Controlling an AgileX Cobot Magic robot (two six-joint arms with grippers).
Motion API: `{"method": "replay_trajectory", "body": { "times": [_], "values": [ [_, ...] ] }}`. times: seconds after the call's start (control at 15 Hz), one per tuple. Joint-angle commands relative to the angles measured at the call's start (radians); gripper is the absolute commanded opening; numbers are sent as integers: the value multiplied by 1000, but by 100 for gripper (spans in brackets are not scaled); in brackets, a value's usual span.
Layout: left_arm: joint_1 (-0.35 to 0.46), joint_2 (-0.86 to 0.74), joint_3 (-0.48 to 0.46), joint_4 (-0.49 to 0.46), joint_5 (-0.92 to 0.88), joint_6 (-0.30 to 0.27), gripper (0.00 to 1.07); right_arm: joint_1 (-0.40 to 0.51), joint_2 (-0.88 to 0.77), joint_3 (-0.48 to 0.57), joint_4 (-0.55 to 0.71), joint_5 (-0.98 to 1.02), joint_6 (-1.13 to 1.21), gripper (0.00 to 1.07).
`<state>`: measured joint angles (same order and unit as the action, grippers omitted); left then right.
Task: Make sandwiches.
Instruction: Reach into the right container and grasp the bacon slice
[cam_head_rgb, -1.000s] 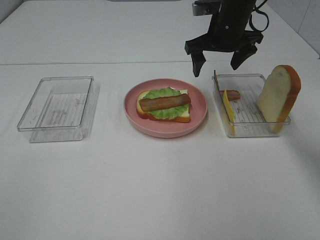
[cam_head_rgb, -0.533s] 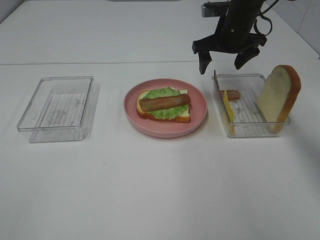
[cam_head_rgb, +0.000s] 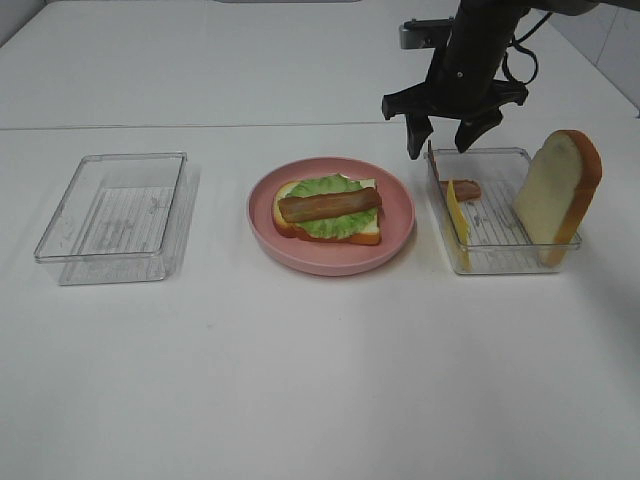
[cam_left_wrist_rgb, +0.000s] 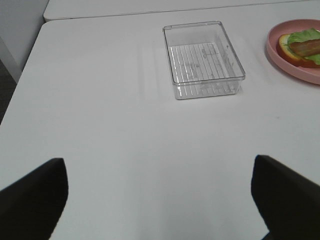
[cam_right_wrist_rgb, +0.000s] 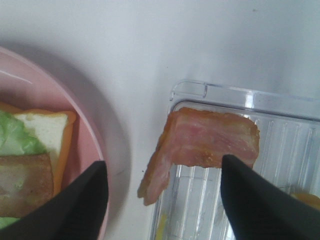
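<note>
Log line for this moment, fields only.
right gripper: open above bacon strip at tray corner | left gripper: open over table | sandwich: open-faced on plate

R pincer (cam_head_rgb: 439, 150) narrowed, nearer tray (cam_head_rgb: 505, 263).

Pink plate (cam_head_rgb: 330, 263) between left tray (cam_head_rgb: 120, 222) and right tray (cam_head_rgb: 495, 232); all on white table (cam_head_rgb: 300, 380).

Bright even light w/ soft shadows
</note>
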<state>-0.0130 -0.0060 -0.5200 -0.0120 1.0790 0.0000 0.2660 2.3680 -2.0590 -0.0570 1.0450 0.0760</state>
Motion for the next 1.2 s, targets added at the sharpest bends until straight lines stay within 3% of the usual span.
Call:
{"method": "replay_trajectory", "body": {
  "times": [0.07,0.4,0.47,0.67,0.73,0.87,1.2],
  "values": [
    [1,-11,3,-6,-4,0,91,-3,13,-3,-7,-1,7,62],
    [1,-11,3,-6,-4,0,91,-3,24,-3,-7,-9,3,57],
    [1,-11,3,-6,-4,0,91,-3,27,-3,-7,-11,3,42],
    [1,-11,3,-6,-4,0,91,-3,35,-3,-9,-11,3,25],
    [1,-11,3,-6,-4,0,91,-3,42,-3,-11,-14,-8,7],
    [1,-11,3,-6,-4,0,91,-3,44,-3,-11,-24,-27,0],
    [1,-11,3,-6,-4,0,91,-2,44,-3,-11,-30,-46,0]
  ]
}}
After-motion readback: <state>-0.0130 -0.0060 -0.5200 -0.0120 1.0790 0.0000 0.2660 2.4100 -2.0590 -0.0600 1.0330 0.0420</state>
